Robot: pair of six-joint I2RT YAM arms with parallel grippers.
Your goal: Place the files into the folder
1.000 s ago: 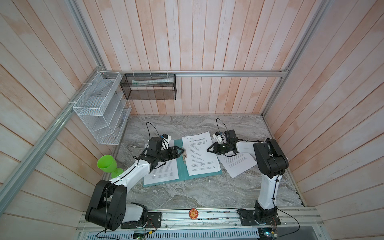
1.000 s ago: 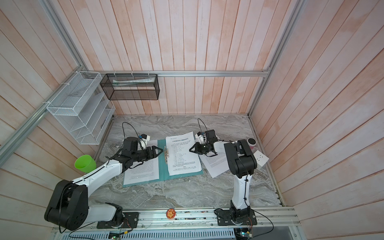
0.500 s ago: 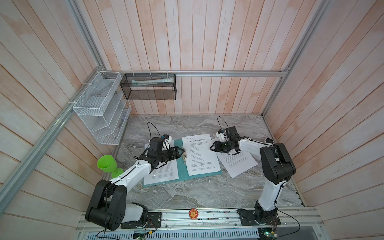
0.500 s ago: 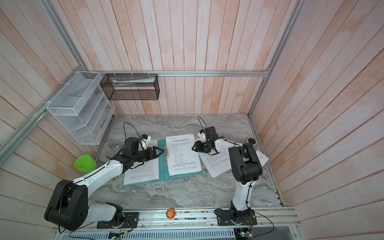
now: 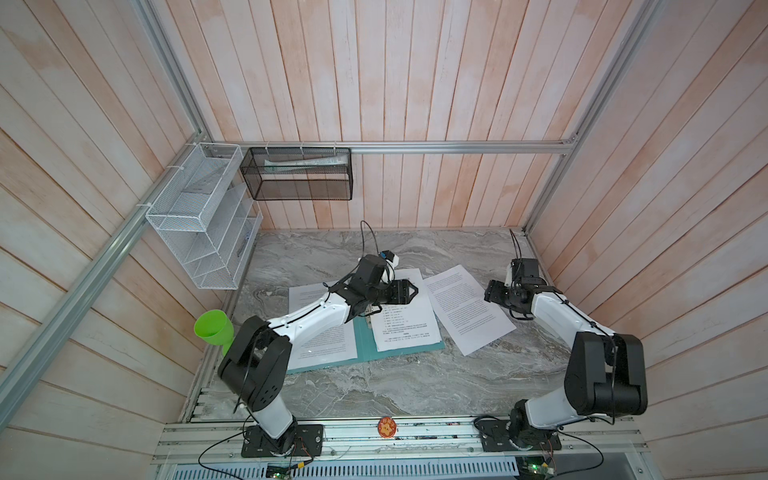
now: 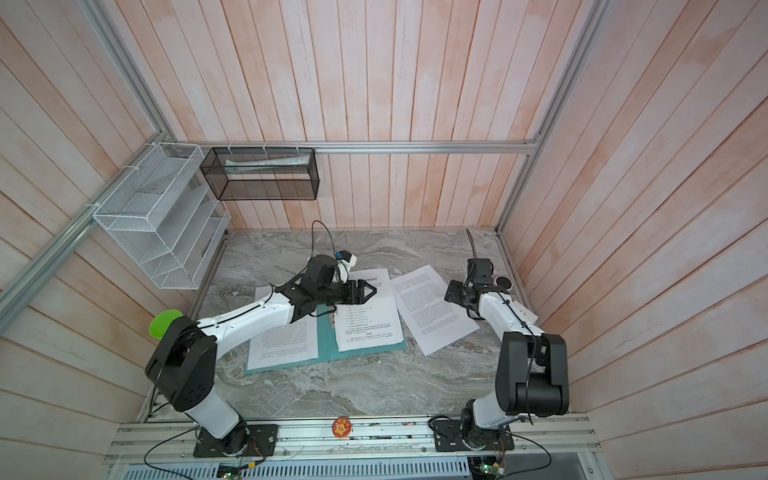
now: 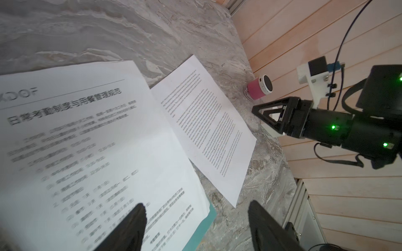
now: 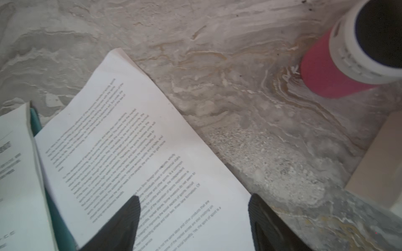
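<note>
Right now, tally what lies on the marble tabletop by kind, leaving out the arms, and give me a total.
Printed sheets showing: 3 (left cover sheet, right cover sheet, loose sheet; more may lie beneath)
Teal folder: 1
Pink cylinder: 1
Pale box: 1
Total: 6

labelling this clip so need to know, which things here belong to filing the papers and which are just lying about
Job: teal folder, lying open; sheet on its left cover; sheets on its right cover; loose sheet to its right.
Lying about: green cup; pink cylinder; white wire rack; black mesh basket; orange badge.
</note>
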